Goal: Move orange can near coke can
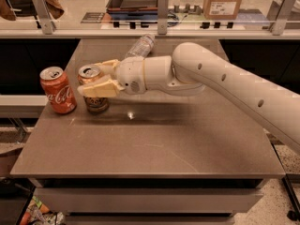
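Observation:
The orange can (96,105) stands upright on the brown table (154,144), near its left edge. The coke can (57,92) stands upright just to its left, a small gap apart. My gripper (89,78) reaches in from the right and is open around the orange can, one cream finger across its front and the other behind its silver top. The front finger hides the can's middle.
A clear plastic bottle (140,45) lies on its side at the back of the table, behind my wrist. My white arm (225,83) spans the table's right half. A railing with posts (161,8) and a cardboard box (225,1) stand beyond.

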Action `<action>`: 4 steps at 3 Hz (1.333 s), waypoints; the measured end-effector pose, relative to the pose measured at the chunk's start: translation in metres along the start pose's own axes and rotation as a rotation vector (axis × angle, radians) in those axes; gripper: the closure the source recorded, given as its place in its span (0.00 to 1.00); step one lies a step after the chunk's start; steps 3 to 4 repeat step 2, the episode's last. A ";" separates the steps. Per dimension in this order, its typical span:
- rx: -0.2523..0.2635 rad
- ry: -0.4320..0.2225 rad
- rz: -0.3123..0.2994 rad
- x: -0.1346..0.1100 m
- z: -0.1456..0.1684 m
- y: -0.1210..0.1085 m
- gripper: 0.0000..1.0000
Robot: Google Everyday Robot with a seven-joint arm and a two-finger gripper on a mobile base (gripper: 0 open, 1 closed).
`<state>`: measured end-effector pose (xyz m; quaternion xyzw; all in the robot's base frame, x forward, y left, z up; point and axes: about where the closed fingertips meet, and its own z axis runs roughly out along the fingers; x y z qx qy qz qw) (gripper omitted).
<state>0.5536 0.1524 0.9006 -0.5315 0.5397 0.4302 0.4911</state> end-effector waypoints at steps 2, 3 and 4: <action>-0.004 0.000 -0.001 -0.001 0.002 0.001 0.00; -0.004 0.000 -0.001 -0.001 0.002 0.001 0.00; -0.004 0.000 -0.001 -0.001 0.002 0.001 0.00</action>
